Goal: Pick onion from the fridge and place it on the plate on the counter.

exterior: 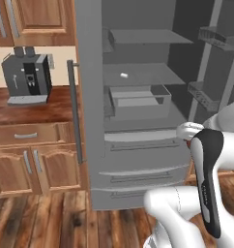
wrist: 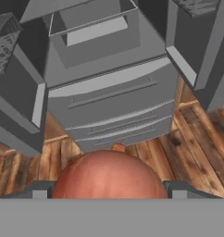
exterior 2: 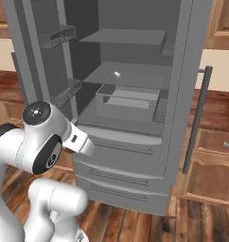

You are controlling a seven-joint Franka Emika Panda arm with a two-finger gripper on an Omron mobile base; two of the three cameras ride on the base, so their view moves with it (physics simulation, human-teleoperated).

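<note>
The onion (wrist: 109, 173), a reddish-brown ball, sits large at the bottom of the hand view between the two dark fingertips (wrist: 40, 190). My gripper (wrist: 109, 192) is shut on it. Beyond the onion the hand looks down on the open grey fridge (wrist: 109, 92), its lower drawers and the wooden floor. The fridge (exterior: 138, 126) stands open in the left base view and the fridge (exterior 2: 126, 118) likewise in the right one. The counter (exterior: 36, 109) runs left of it. The plate is out of view.
A tiny white stub (exterior: 123, 75) lies on a middle shelf, above a pulled-out grey drawer (exterior: 138, 99). A coffee machine (exterior: 27, 77) stands on the counter. The fridge's bar handle (exterior: 74, 111) and door racks (exterior: 208, 94) flank the opening.
</note>
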